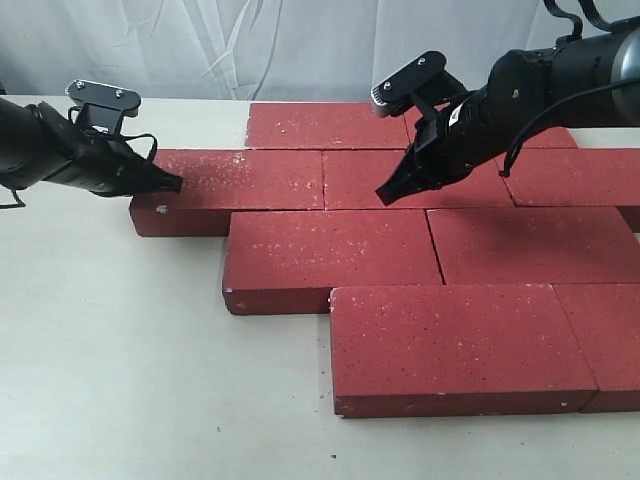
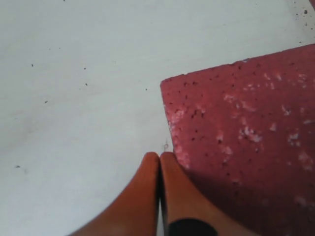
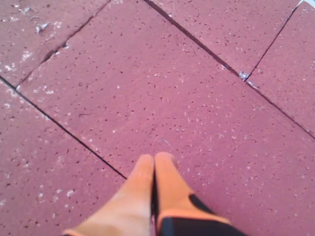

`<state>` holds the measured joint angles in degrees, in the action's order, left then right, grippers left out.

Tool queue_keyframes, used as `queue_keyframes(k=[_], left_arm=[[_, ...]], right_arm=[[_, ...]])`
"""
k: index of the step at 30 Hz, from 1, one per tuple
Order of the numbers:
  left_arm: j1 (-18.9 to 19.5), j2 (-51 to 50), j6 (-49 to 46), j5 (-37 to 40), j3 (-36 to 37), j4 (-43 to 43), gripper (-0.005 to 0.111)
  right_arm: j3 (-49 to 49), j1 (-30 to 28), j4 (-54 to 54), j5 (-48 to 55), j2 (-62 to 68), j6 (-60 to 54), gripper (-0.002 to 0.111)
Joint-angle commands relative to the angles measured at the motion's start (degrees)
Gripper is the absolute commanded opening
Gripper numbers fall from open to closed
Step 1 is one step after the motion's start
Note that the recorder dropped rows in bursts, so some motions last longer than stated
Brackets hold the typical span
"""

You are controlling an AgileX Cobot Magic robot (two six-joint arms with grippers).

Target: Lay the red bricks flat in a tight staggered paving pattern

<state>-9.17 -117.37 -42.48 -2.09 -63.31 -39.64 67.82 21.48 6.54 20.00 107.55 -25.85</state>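
Several red bricks (image 1: 330,260) lie flat on the table in staggered rows, dark red with white flecks. My left gripper (image 1: 176,183) is shut with nothing in it, its tips at the left end of the second-row brick (image 1: 235,180). In the left wrist view the shut left gripper (image 2: 159,156) sits right beside that brick's corner (image 2: 246,137). My right gripper (image 1: 384,195) is shut and empty, tips held well above the middle brick (image 1: 420,180) of the second row. The right wrist view shows the shut right gripper (image 3: 154,158) over a brick face (image 3: 162,93), close to a seam.
The pale table (image 1: 110,360) stretches bare to the left and front of the bricks. A white curtain (image 1: 300,40) hangs behind. The nearest brick (image 1: 455,345) sits at the front right, with another beside it running out of the picture.
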Motion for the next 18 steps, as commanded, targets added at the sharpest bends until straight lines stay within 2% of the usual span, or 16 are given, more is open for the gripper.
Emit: queue_keyframes(k=[1,9,14,18], left_arm=[[-1.4,-0.4,0.1,-0.8,-0.1,-0.4,0.000],[-0.9,-0.4,0.0,1.0,-0.1,1.9,0.000],[2.2,-0.4,0.0,2.1,-0.1,3.1,0.000],[2.9,-0.4,0.0,2.5,-0.1,3.1,0.000]], right_arm=[[-0.2,-0.2,0.2,-0.9,-0.7,-0.1,-0.001],[-0.3,-0.2,0.1,-1.1,-0.7,-0.1,-0.001],[-0.3,-0.2,0.2,-1.1,-0.7,0.0,-0.001],[-0.3,-0.2,0.2,-1.1,-0.7,0.0,-0.001]])
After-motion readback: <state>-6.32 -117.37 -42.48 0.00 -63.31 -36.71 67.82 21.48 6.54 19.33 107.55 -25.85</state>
